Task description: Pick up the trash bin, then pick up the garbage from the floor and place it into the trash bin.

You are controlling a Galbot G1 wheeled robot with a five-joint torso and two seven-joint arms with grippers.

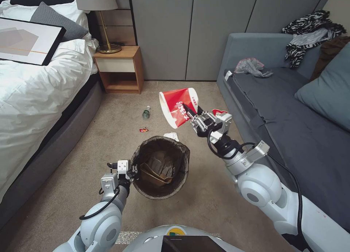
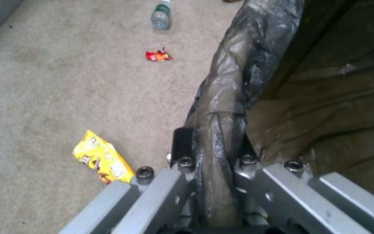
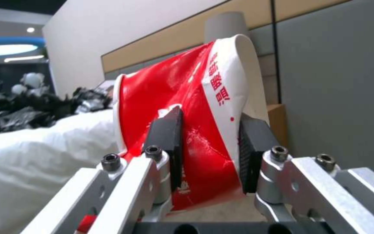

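My left gripper [image 1: 133,170] is shut on the rim of the trash bin [image 1: 160,166], which has a dark bag liner [image 2: 239,74] folded over its edge and some litter inside. My right gripper [image 1: 192,117] is shut on a crushed red-and-white paper cup [image 1: 178,106], held in the air beyond the bin; its pads [image 3: 169,136] pinch the cup [image 3: 182,107] flat. More garbage lies on the carpet: a small plastic bottle [image 1: 146,112], a tiny red wrapper [image 1: 144,130], a crumpled white tissue [image 1: 172,136] and a yellow snack wrapper [image 2: 103,158].
A bed [image 1: 32,88] runs along the left with a framed picture [image 1: 25,40] on it. A wooden nightstand [image 1: 118,68] with a lamp stands at the back. A grey sofa [image 1: 291,120] with clothes fills the right. Beige carpet lies between.
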